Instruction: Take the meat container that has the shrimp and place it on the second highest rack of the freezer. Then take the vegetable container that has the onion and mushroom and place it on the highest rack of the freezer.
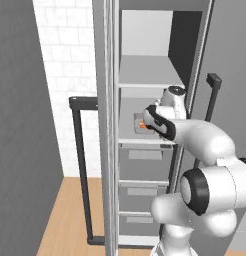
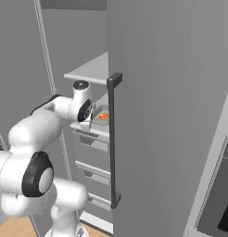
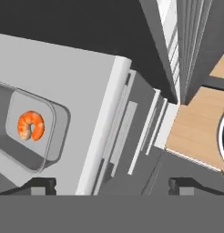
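With its jaws spread apart, the gripper (image 3: pixel 111 185) hangs beside the meat container (image 3: pixel 29 129), which sits flat on the freezer's (image 1: pixel 145 70) second-highest rack (shrimp (image 3: pixel 31 125) inside), apparently let go.

Flat, even rendered light with no visible lamp, no glare and no blur; edges stay crisp to the corners, with no lens distortion. The freezer (image 1: pixel 145 70) interior is bright on its back wall and dark along its right inner wall. The tiled wall (image 1: pixel 70 75) is the brightest area, the grey panel left of it dull. In the hand view the shrimp (image 3: pixel 31 125) looks vivid, and a dark shaded band runs along the top
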### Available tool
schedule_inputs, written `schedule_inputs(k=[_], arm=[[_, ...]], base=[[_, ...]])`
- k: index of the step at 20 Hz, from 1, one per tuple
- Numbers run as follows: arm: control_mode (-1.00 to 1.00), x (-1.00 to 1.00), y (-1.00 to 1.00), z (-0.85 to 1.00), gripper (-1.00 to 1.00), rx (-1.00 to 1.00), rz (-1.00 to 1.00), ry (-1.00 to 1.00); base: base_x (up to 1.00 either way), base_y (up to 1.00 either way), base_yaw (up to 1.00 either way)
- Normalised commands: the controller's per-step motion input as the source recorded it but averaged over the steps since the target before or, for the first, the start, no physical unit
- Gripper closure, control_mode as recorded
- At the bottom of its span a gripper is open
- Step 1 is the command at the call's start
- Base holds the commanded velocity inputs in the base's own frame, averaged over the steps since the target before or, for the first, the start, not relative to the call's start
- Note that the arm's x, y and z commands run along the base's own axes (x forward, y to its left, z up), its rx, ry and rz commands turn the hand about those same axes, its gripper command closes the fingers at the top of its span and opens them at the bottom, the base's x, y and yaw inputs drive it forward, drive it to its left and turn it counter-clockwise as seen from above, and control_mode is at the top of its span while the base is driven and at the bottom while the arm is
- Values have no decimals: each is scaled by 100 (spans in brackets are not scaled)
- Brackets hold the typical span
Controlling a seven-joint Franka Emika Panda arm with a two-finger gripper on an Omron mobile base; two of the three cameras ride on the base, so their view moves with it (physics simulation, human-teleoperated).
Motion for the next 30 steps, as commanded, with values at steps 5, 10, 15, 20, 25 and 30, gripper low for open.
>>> schedule_inputs(k=[5, 10, 15, 20, 25, 30], arm=[[-100, -100, 0, 57, -100, -1, 2, 9], [-100, -100, 0, 16, -100, -2, 1, 5], [-100, -100, 0, 0, -100, -1, 0, 3], [-100, -100, -1, 0, -100, 0, 0, 3], [-100, -84, -1, 1, -100, 0, 1, 0], [-100, 0, 0, 0, -100, 0, 0, 0]], base=[[0, 0, 0], [0, 0, 0], [0, 0, 0], [0, 0, 0], [0, 0, 0], [0, 0, 0]])
